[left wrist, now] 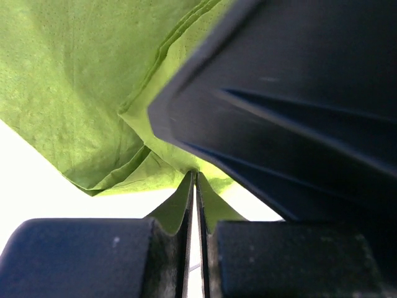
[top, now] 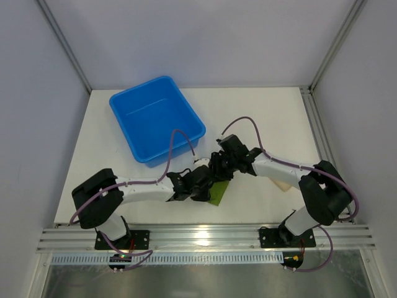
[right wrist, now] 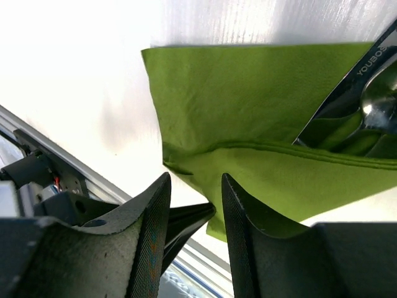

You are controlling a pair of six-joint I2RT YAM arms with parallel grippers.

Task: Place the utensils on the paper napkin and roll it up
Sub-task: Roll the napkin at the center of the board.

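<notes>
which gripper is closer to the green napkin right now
Left. The left gripper is shut on a pinched fold of the green paper napkin, so it touches it. The right gripper is open at the napkin's folded edge; whether it touches cannot be told.

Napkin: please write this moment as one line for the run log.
napkin: folded over utensils | left fingers: shut on napkin | right fingers: open, over napkin
</notes>
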